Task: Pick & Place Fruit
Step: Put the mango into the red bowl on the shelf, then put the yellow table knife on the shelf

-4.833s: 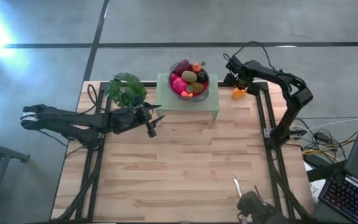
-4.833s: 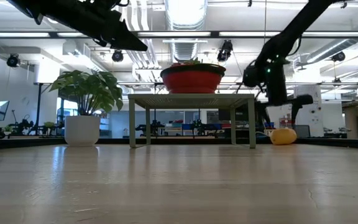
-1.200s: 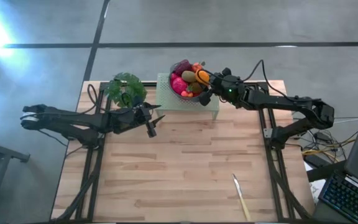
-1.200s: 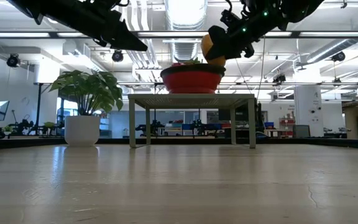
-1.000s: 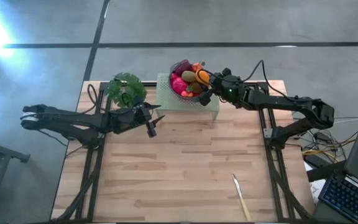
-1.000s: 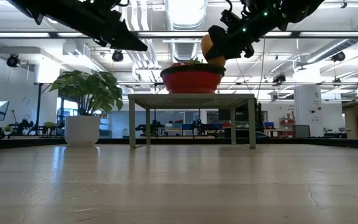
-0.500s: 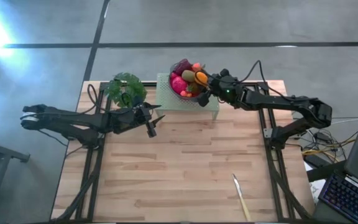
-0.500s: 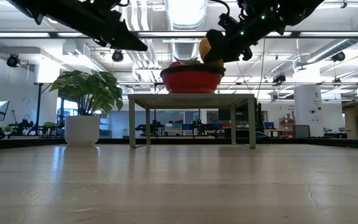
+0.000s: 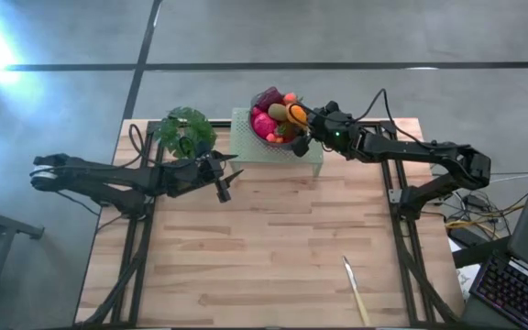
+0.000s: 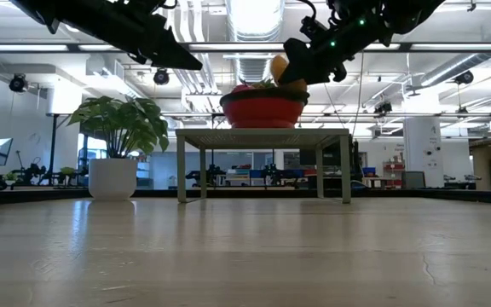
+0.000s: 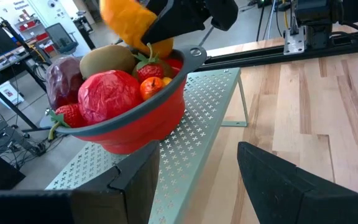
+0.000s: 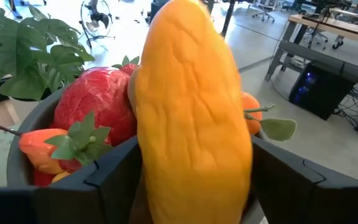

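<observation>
High view: my right gripper (image 9: 306, 120) is over the near rim of the red bowl (image 9: 293, 137), with the orange fruit (image 9: 296, 114) at its tips above the pile. The bowl sits on a pale green perforated stand (image 9: 246, 142) at the back of the table (image 9: 273, 247). My left gripper (image 9: 224, 186) waits over the boards below the potted plant (image 9: 186, 131). A pale utensil (image 9: 356, 289) lies near the front edge, well apart from everything.

Low view: the orange fruit (image 10: 280, 68) hangs just above the bowl (image 10: 262, 109), the right gripper (image 10: 301, 64) coming in from above at a slant.

Left wrist view: left fingers stand apart with nothing between them. The bowl (image 11: 148, 121) is heaped; a big red fruit (image 11: 107, 96), a brown oval (image 11: 107, 59), strawberries.

Right wrist view: the orange fruit (image 12: 191, 124) stands between my fingers (image 12: 114, 177), which flank it closely. I cannot tell whether they grip or have begun to let go.

Risk, as I judge it: the pile is already high and rounded. Released from here, the fruit may roll off the heap, over the rim and down off the stand. It could also knock a strawberry loose.
</observation>
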{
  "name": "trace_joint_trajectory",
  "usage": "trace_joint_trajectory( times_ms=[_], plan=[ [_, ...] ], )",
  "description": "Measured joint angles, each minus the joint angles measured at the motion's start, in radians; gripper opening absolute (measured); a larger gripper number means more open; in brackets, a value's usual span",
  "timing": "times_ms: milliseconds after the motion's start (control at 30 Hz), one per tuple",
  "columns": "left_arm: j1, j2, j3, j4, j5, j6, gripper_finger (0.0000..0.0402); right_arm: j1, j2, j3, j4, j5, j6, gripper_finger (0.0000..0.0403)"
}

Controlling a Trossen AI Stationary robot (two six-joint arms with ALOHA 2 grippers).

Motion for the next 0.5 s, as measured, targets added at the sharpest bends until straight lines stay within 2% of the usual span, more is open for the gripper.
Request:
trace_joint_trajectory(
  times_ms=[500],
  plan=[
    [0.0, 0.0, 0.0, 0.0, 0.0, 0.0, 0.0222, 0.001, -0.002, 0.023, 0.001, -0.005, -0.007, 0.032]
  ],
)
